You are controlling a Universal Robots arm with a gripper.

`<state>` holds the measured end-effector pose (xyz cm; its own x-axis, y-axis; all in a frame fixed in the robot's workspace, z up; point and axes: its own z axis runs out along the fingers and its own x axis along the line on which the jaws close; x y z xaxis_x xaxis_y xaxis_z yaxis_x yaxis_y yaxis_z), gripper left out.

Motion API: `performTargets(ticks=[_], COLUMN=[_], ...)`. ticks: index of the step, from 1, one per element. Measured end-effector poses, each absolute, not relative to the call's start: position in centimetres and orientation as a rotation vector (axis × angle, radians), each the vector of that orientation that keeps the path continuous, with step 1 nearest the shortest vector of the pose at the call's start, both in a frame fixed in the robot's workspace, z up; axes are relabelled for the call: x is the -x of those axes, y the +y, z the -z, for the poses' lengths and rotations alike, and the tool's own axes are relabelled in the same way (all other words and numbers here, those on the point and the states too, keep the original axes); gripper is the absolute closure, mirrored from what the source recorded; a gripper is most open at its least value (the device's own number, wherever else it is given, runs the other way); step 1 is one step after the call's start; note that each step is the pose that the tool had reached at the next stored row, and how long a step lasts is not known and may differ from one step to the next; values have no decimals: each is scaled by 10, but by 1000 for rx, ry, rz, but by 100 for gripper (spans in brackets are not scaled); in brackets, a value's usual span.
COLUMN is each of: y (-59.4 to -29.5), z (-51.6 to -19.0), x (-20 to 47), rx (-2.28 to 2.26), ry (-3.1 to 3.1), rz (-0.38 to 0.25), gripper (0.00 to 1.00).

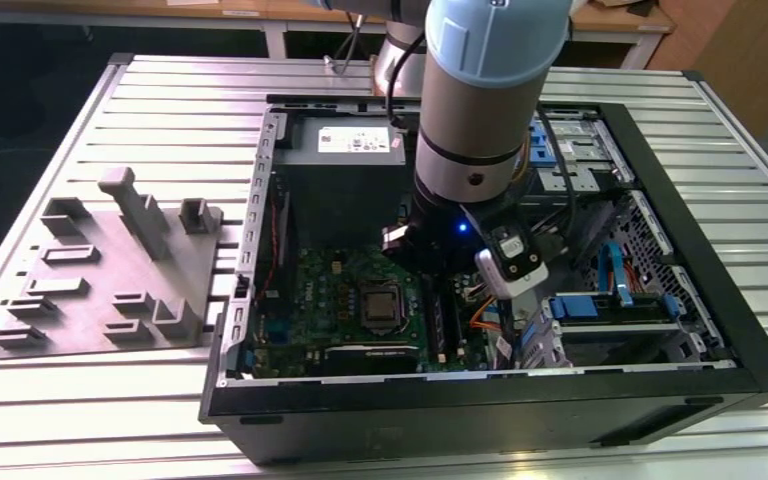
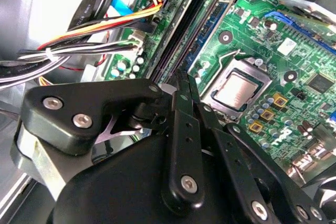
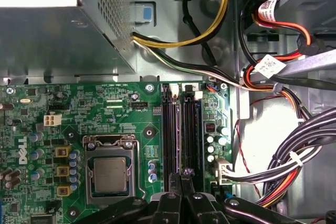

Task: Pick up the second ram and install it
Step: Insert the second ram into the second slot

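Note:
My gripper [image 3: 181,181] is inside the open computer case [image 1: 704,300], low over the motherboard [image 3: 79,114]. Its two black fingers [image 2: 182,90] are pressed together, shut, and I see nothing between them. The tips hang over the middle of the two long black memory slots [image 3: 178,129], beside the processor socket [image 3: 109,174]. In the second wrist view a dark blue-green strip [image 2: 209,32] that looks like a ram stick stands on edge along one slot. I cannot tell whether it is the second ram.
Bundled cables [image 3: 294,166] run close beside the slots, and a yellow and black cable loop [image 3: 184,40] lies by the metal power supply box [image 3: 58,30]. A grey fixture plate with several holders [image 1: 104,280] sits on the slatted table at the exterior view's left.

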<state>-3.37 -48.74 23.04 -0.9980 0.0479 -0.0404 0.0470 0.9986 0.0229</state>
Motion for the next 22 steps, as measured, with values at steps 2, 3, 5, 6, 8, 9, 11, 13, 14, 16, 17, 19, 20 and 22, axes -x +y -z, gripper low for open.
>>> performTargets(ticks=[2, 3, 5, 6, 8, 9, 11, 13, 14, 16, 17, 19, 20, 22], y=[-487, -487, -487, -487, -487, -487, -487, -487, -487, -486, -486, -486, -486, -485], z=[-229, -229, -228, -227, -226, -226, -226, -226, -225, -225, -225, -225, -225, -225], x=[34, 34, 34, 34, 34, 34, 34, 34, 34, 35, 35, 35, 35, 36], rx=[-75, -75, -75, -75, -75, -75, -75, -75, -75, -75, -74, -74, -74, -74], ry=[3100, 3100, 3100, 3100, 3100, 3100, 3100, 3100, 3100, 3099, 3100, 3099, 3100, 3100], rz=[-34, -34, -33, -33, -34, -33, -33, -33, -33, -33, -34, -33, -33, -33], gripper=[89, 89, 89, 89, 89, 89, 89, 89, 89, 89, 89, 89, 89, 89])
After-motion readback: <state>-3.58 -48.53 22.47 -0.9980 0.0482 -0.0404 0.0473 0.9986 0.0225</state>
